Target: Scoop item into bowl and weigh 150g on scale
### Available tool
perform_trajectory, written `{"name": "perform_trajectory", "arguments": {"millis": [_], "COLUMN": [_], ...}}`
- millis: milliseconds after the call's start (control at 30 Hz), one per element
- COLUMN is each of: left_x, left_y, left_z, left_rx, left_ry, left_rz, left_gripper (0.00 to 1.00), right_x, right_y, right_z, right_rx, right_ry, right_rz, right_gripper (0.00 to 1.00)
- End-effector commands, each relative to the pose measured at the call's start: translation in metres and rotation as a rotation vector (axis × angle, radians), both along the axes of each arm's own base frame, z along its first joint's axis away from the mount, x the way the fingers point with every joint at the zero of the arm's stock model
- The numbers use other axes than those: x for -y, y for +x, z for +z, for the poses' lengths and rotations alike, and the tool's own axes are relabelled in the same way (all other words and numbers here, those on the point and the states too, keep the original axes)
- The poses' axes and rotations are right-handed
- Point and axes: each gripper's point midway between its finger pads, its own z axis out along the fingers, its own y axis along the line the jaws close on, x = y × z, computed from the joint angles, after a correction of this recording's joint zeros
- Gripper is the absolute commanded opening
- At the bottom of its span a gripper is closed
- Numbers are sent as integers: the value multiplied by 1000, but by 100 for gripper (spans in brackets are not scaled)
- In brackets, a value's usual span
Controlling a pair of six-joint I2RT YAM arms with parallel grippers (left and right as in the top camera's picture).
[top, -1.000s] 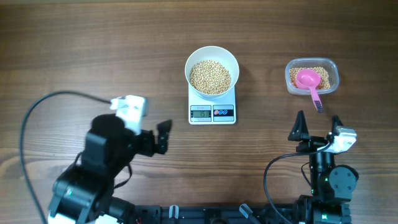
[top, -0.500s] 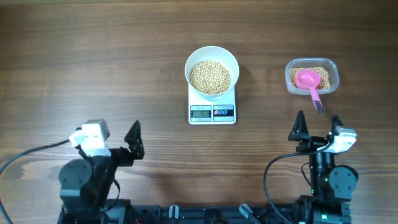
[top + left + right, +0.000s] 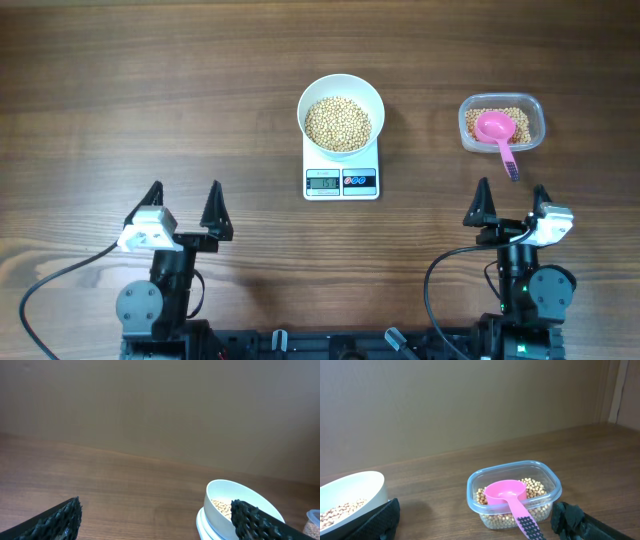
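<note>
Rolling loose, beans [image 3: 338, 123] likely need the pink scoop [image 3: 494, 127], gripped by its stiff handle. Left gripper [image 3: 184, 190] and right gripper [image 3: 511, 186] gape empty.

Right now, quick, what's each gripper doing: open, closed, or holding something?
Left gripper: open, holding nothing.
Right gripper: open, holding nothing.
</note>
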Motion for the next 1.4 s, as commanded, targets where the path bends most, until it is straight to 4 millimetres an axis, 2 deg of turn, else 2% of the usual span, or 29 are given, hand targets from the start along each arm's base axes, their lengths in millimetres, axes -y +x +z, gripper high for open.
{"name": "perform_trajectory", "arguments": {"millis": [0, 600, 800, 967, 1367], "left_x": [-6, -10, -12, -8, -12], "left_y": [0, 7, 8, 8, 8], "left_z": [-3, -23, -67, -67, -68], "left_rx": [56, 78, -102, -97, -96], "left_ry": [-5, -56, -54, 90, 185], "left_rz": [24, 43, 59, 35, 57], "left_gripper": [100, 100, 100, 100, 100], "right_x": [1, 1, 1, 1, 1], "right_y": [-1, -1, -1, -1, -1], "right_z": [2, 2, 2, 2, 2], "right_rx": [11, 12, 12, 12, 12], "right_ry": [-20, -20, -20, -20, -20], "right_rz": [-11, -11, -11, -11, -11], "right_gripper": [100, 100, 100, 100, 100]}}
